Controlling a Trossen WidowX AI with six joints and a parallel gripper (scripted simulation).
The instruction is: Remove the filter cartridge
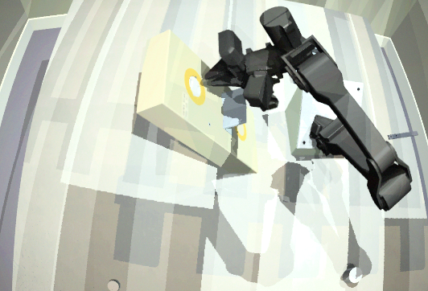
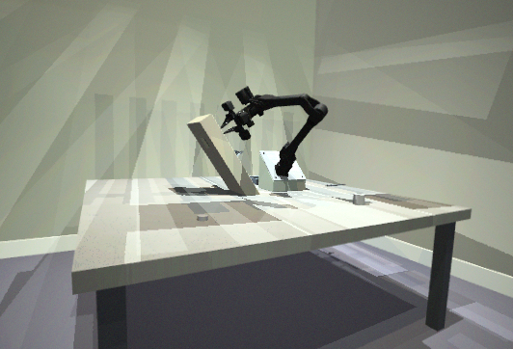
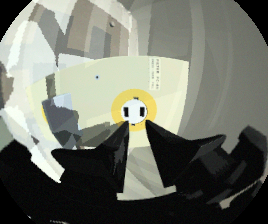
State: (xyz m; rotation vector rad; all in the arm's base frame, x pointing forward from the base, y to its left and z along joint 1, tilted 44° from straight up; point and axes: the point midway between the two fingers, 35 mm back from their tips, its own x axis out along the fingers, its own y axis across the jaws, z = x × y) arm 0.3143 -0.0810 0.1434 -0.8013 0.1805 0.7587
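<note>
The round white cartridge (image 1: 195, 86) (image 3: 134, 111) sits in a yellow ring on the face of the tilted service panel (image 1: 207, 114) (image 2: 218, 161) (image 3: 172, 97). Its two dark slots stand side by side in the wrist view. My gripper (image 1: 205, 80) (image 2: 224, 130) (image 3: 137, 123) is partly open with nothing between the fingers. The fingertips are close in front of the panel, and in the wrist view they show just below the cartridge, one toward each slot. Whether they touch the face cannot be told. The tray is not clearly visible; the arm covers much of the area behind it.
A blue-grey box-like part (image 1: 234, 106) (image 3: 60, 117) projects from the panel beside a second yellow ring. The arm stands on a sloped block with a white plate (image 1: 353, 90) (image 2: 267, 161). A short pale cylinder (image 1: 113, 285) (image 2: 202, 218) and a taller one (image 1: 355, 274) (image 2: 359, 199) stand on the table.
</note>
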